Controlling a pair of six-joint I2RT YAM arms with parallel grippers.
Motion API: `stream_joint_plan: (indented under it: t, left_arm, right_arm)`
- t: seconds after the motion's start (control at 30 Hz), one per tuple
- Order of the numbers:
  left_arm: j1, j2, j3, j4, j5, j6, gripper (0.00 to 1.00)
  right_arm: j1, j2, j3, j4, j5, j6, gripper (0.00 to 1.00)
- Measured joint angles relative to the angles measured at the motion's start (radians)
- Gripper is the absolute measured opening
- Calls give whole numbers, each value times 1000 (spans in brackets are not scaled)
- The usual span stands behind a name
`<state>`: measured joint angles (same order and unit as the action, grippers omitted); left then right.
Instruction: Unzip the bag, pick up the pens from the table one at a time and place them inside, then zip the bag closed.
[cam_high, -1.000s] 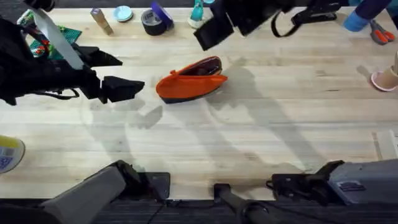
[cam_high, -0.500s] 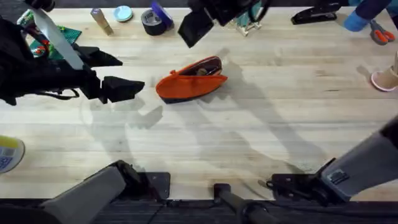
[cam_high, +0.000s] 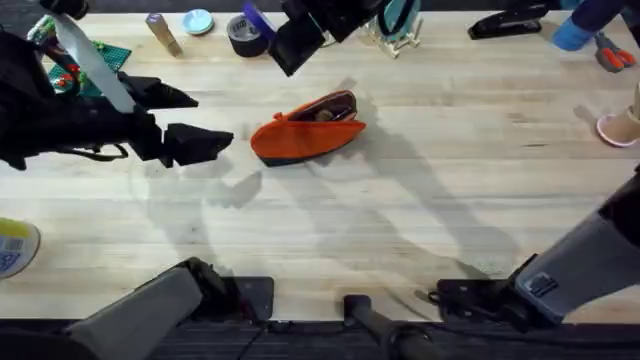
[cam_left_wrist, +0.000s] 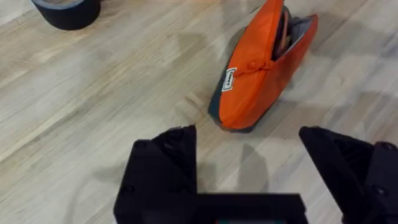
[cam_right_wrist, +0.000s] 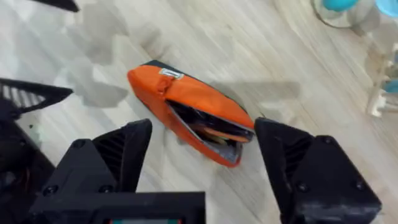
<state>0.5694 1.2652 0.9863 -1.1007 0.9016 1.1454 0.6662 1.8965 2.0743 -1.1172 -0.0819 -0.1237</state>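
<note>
Orange pencil pouch (cam_high: 306, 129) lies unzipped on table (cam_high: 400, 230), pens (cam_right_wrist: 214, 132) inside. Left tool (cam_high: 180, 118) released beside it; right tool (cam_right_wrist: 202, 171) released above.

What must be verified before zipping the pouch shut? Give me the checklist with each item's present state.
1. Bag open along its zipper: ok, mouth gapes.
2. Pens inside the bag: ok, barrels show in the opening; count cannot tell.
3. No pens left on the table: ok.
4. Left gripper open, beside the bag's closed end: ok.
5. Right gripper open, above the bag: ok.
6. Zipper pull located: ok.
</note>
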Motion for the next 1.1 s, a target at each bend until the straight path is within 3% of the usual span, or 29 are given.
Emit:
stream_joint_plan:
  t: [0.4, 1.1]
  left_arm:
    - [0, 0, 0, -3, 0, 0, 995]
    - [0, 0, 0, -6, 0, 0, 995]
  right_arm:
    - [28, 10, 1, 2, -116, -64, 996]
    - [102, 93, 1, 14, -154, -90, 995]
